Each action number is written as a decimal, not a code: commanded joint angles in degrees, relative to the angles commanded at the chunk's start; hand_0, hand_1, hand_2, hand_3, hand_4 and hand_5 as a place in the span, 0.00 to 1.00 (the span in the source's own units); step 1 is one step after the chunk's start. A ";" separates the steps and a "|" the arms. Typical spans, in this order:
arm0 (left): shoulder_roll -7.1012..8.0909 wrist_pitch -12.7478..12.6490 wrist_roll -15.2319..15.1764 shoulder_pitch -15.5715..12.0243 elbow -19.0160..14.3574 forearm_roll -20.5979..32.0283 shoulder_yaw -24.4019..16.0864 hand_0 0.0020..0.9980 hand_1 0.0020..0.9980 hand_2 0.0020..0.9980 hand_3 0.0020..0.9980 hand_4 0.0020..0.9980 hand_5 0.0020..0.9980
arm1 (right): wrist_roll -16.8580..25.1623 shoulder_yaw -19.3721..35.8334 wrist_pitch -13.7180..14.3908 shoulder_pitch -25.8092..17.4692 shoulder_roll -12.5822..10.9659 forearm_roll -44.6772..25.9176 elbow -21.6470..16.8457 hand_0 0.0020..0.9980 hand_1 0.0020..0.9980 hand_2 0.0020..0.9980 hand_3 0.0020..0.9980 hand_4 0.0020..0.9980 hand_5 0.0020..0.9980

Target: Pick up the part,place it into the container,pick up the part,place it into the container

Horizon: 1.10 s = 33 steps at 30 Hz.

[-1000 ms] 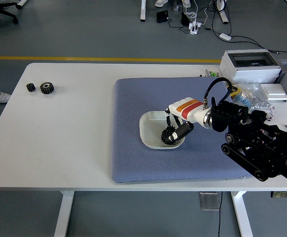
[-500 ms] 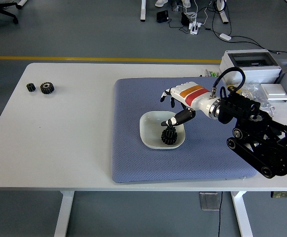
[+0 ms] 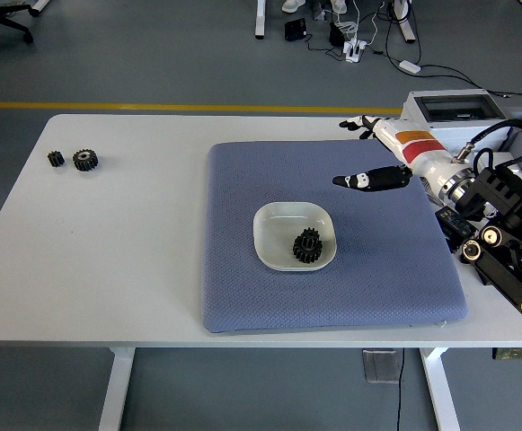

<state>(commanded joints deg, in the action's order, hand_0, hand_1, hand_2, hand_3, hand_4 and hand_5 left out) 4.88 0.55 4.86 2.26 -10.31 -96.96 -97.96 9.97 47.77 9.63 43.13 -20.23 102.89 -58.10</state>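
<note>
One gear (image 3: 307,245) in the dish (image 3: 273,221), two gears (image 3: 75,159) left; right hand (image 3: 379,154) empty

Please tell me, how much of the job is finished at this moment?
Done: one black gear lies in the white dish on the blue mat. In hand: nothing; the right hand is open above the mat. Left: two gears wait at the table's far left.

White table (image 3: 135,260), rectangular. Blue-grey textured mat (image 3: 243,287) on its right half. White box with clear lid (image 3: 454,112) at far right corner. Grey floor beyond, with yellow line (image 3: 153,107), cables and power strip (image 3: 355,49).
</note>
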 joint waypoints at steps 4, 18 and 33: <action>0.01 0.00 -0.04 -0.11 0.00 -0.17 -0.08 0.72 0.68 0.69 0.57 0.61 0.57 | 0.27 3.97 -0.35 -3.37 -2.29 -6.82 0.16 0.77 0.78 0.84 0.85 1.00 0.54; -0.14 0.04 -0.23 -0.09 0.00 0.36 0.59 0.72 0.68 0.69 0.57 0.61 0.57 | -8.37 21.01 -8.65 -18.45 -3.61 -39.94 -7.36 0.77 0.77 0.79 0.77 1.00 0.66; -0.12 0.11 -0.46 -0.08 0.00 0.58 1.18 0.72 0.68 0.69 0.57 0.61 0.57 | -4.66 34.64 -11.91 -25.94 0.62 -58.76 -9.22 0.78 0.77 0.78 0.77 1.00 0.83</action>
<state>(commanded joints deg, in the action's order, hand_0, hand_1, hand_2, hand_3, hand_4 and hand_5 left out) 4.76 0.66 4.39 2.17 -10.31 -96.38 -96.78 5.31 82.41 -2.28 17.19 -19.61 44.12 -67.32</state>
